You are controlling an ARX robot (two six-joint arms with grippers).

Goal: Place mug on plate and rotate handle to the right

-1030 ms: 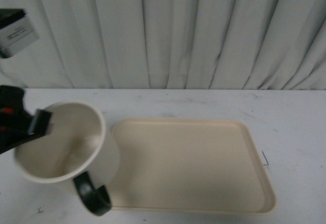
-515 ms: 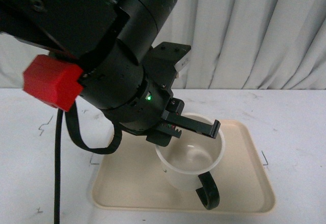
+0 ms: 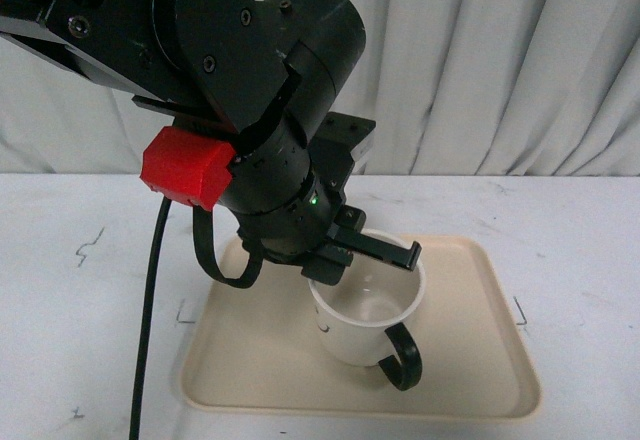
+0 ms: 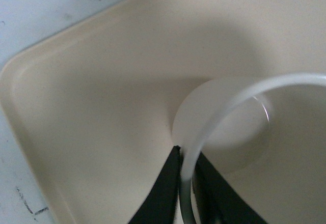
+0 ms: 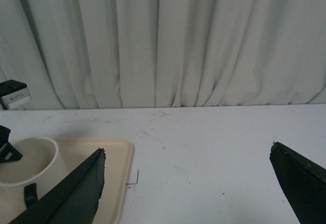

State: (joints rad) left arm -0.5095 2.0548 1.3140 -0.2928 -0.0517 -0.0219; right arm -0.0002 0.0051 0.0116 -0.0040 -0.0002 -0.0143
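Handle [image 3: 402, 357] lower centre, pointing toward camera and right. Mug [image 3: 362, 312] mid-frame over plate [image 3: 490, 350]; contact unclear. Left gripper [image 3: 390, 252] jaws pinched on mug's left rim. Right gripper [image 5: 187, 147] spread wide, empty. Judged: placing nearly done; next, turn handle rightward.

Shows the right gripper [image 5: 187, 147] spread wide above the white table [image 5: 214, 132] beside the plate [image 5: 119, 183], dark fingers [image 5: 76, 193] touching nothing. Catches the mug [image 5: 30, 158] upright at the plate's middle, black handle [image 5: 30, 194] camera-side, pleated pale curtain [image 5: 178, 40] far beyond the plate.
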